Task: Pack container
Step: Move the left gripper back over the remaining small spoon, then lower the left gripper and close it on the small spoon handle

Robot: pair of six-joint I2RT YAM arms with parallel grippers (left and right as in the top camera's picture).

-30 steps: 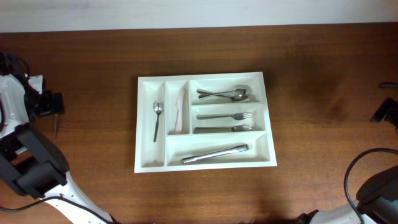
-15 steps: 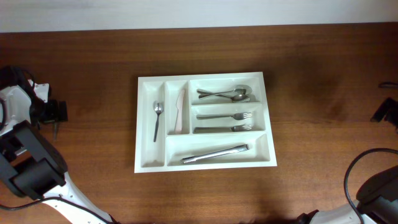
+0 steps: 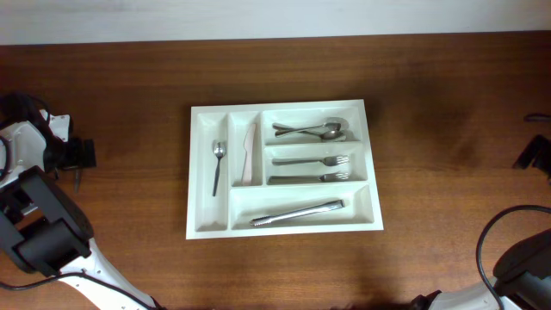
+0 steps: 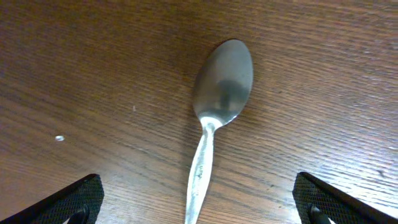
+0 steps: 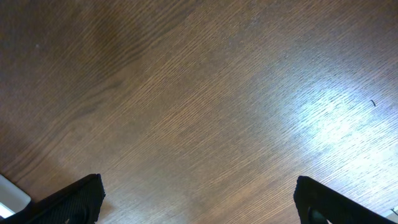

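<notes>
A white cutlery tray (image 3: 209, 215) sits mid-table and holds a small spoon (image 3: 217, 165), a pale knife (image 3: 250, 155), two spoons (image 3: 310, 130), two forks (image 3: 312, 161) and tongs (image 3: 297, 213). A loose metal spoon (image 4: 221, 93) lies on the wood at the far left; from overhead only its handle (image 3: 76, 181) shows. My left gripper (image 4: 199, 208) is open and sits low over the spoon, one finger on each side of the handle; it also shows in the overhead view (image 3: 79, 155). My right gripper (image 5: 199, 205) is open and empty over bare wood at the right edge (image 3: 534, 153).
The brown wooden table (image 3: 448, 103) runs to a pale wall at the back. A white corner of the tray (image 5: 9, 200) shows at the lower left of the right wrist view. The arm bases stand at the front left and front right.
My left gripper has moved a little forward and to the right, over the loose spoon. The tray, its contents and the right arm have not moved.
</notes>
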